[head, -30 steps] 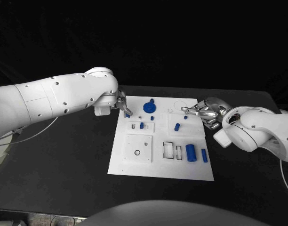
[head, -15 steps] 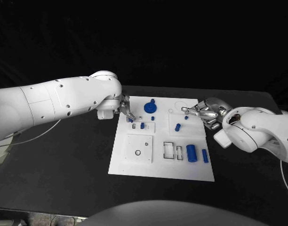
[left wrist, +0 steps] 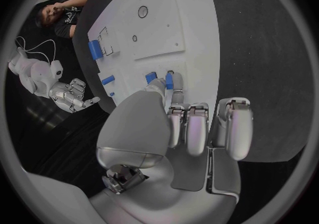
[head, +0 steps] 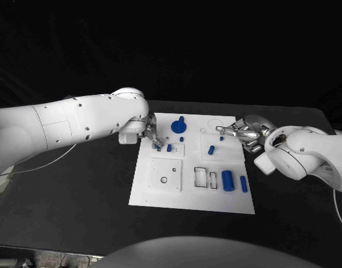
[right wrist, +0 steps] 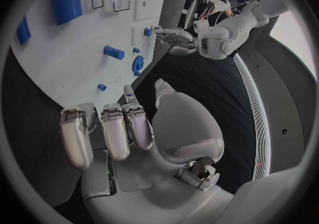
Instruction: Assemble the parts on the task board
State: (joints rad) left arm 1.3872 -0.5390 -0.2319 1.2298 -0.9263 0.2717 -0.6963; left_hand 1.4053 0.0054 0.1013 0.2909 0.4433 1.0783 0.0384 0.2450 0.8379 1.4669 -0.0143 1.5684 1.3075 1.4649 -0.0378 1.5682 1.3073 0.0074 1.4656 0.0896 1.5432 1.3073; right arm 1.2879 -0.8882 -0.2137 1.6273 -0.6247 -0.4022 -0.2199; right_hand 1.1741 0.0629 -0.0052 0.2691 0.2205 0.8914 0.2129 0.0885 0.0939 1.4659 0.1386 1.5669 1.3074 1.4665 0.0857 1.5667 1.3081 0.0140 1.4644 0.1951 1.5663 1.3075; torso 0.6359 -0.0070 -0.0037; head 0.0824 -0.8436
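Pinching a small blue plastic peg (left wrist: pixel 169 80), the silver left hand (head: pixel 149 133) hovers at the flat white task board's (head: pixel 189 192) 10 o'clock slot; silver right hand (head: pixel 240 133) spread empty at 2 o'clock. Most blue pieces unseated.

Scene dim; surroundings black. Task board (head: pixel 191 167) brightest surface, evenly lit, no glare patches, only faint shadows beside parts. Black table (head: pixel 74 190) absorbs light, shows little texture. White arm shells bright along upper surfaces, shading darker underneath. Silver fingers (left wrist: pixel 193 128) of left hand (left wrist: pixel 179 123) carry soft highlights in left wrist view. Both wrist views circular fisheye in dark frame: board edges bow, detail softens and darkens toward rim. Head view sharp at centre.
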